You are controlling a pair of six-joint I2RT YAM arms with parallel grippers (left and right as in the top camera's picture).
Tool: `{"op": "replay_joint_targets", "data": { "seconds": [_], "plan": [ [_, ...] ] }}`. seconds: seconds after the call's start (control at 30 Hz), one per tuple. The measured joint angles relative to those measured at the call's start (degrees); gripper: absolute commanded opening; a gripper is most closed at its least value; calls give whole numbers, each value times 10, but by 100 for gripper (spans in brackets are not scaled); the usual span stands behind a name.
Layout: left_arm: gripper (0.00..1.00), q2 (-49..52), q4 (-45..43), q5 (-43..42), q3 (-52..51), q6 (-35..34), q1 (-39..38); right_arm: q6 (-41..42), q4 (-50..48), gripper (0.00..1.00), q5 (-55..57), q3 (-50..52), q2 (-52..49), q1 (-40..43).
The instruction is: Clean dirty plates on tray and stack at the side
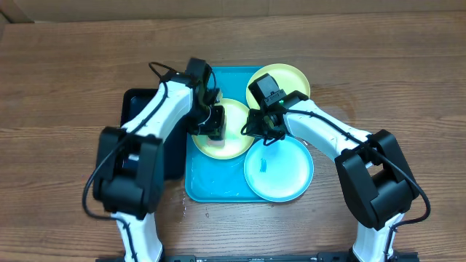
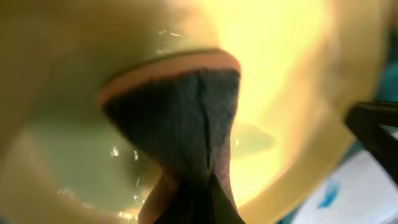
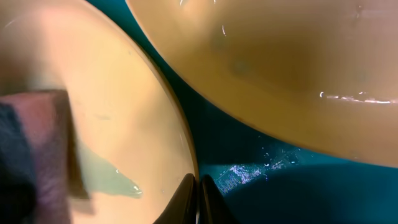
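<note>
Three plates point(image 1: 279, 173) lie in the blue tray point(image 1: 210, 186). Left gripper point(image 1: 214, 124) clenches a sponge point(image 2: 180, 124) on the middle one; right gripper point(image 3: 199, 190) pinched shut.

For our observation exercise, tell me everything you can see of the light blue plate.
The light blue plate is round, shallow and plastic-looking, with a low raised rim. A small darker blue smear marks it left of centre. It lies flat, covering the near right corner of the blue tray, beside the middle yellow-green plate. Nothing lies on it.
</note>
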State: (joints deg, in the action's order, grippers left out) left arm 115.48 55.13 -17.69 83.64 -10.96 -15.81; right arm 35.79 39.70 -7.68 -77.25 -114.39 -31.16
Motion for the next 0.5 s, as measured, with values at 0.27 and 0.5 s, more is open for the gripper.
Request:
{"op": "replay_joint_targets", "data": {
  "seconds": [0.27, 0.5],
  "plan": [
    [4, -71, -1, 75, 10, -1, -2, 0, -1, 4, 0, 0, 0, 0],
    [4, -12, -30, 111, -19, -7, -2, 0, -2, 4, -1, 0, 0, 0]
  ]
}}
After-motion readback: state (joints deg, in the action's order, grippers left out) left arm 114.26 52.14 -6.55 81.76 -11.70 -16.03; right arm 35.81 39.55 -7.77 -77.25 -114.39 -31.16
